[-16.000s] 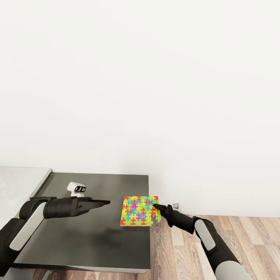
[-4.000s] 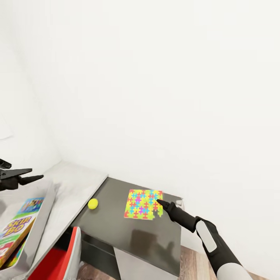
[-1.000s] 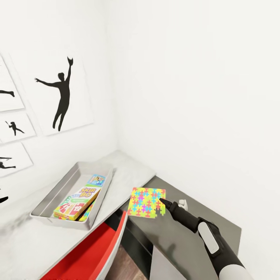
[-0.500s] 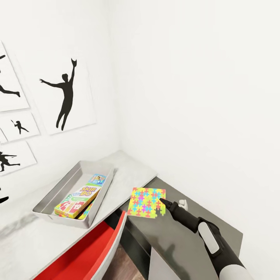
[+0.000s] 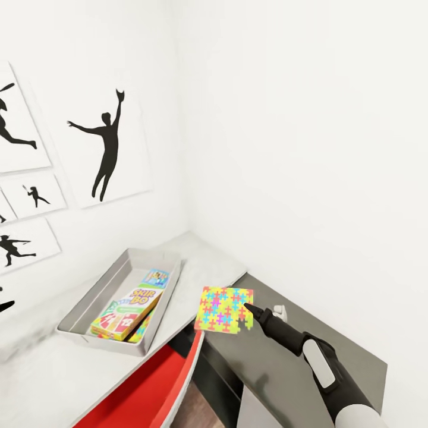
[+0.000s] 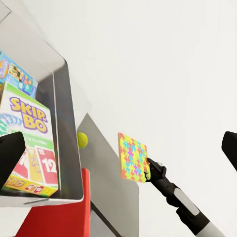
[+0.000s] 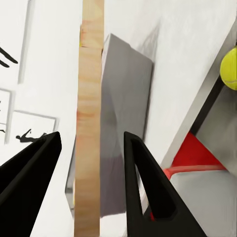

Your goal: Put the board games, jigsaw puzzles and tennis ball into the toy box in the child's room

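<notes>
Jigsaw puzzle (image 5: pixel 223 310): interlocking pieces in yellow, green, pink, blue, orange; edge-on it shows plain tan. Toy box (image 5: pixel 89 299): pale grey. Board game (image 5: pixel 126 305): white and green lid, purple "SKIP-BO" lettering, red and green cards. Tennis ball (image 6: pixel 82 140): yellow-green. Right gripper (image 5: pixel 248 308): black. Seat (image 5: pixel 142 389), possibly a chair: red. Wall prints (image 5: pixel 106 145): black silhouettes on white.

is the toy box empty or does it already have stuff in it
Not empty. In the head view the grey toy box holds a Skip-Bo board game, with another colourful box lying behind it.
</notes>
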Motion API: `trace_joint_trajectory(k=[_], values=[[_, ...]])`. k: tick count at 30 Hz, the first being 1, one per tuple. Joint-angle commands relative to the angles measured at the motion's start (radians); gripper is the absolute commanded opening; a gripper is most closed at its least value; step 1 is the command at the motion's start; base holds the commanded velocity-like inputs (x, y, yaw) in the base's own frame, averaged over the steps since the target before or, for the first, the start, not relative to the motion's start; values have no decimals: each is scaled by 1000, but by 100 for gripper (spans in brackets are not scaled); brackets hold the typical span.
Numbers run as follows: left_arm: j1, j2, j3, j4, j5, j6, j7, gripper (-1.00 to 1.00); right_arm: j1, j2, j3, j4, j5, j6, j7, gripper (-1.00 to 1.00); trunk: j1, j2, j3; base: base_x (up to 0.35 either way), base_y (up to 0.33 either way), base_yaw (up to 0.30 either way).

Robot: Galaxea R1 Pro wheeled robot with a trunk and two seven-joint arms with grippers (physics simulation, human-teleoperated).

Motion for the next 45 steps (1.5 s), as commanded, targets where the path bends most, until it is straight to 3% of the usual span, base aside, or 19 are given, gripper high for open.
trace_joint_trajectory(k=[1,13,17,22,26,30,36,45], values=[[-1,0,-3,1,2,10,-4,100,-1,0,-2,0,-4,7,2,-100,1,-2,-2,110,60,0],[-1,-1,-3,0,2,10,-4,100,1,0,-2,-17,-4,10,5,-100,1,-2,-2,20,11,0],[-1,-2,-4,0,2,10,-4,100,5,1,2,-109,-5,25,18,-100,1,-2,-2,0,0,0],[-1,-2,-4,0,2,10,-4,100,2,14,6,-260,2,113,6,-100,1,-2,-2,0,0,0],[-1,-18,-4,-1,1,10,-4,100,-15,20,6,-367,-3,220,-72,-100,1,-2,-2,0,0,0],[-1,-24,-4,-2,0,10,-4,100,-129,34,2,-394,-6,328,-176,-100,1,-2,-2,0,0,0],[-1,-26,-4,-3,0,10,-4,100,-205,85,-3,-379,-5,364,-300,-100,1,-2,-2,0,0,0],[-1,-27,-4,-3,0,10,-4,100,-211,97,-2,-375,-4,364,-321,-100,1,-2,-2,0,0,0]])
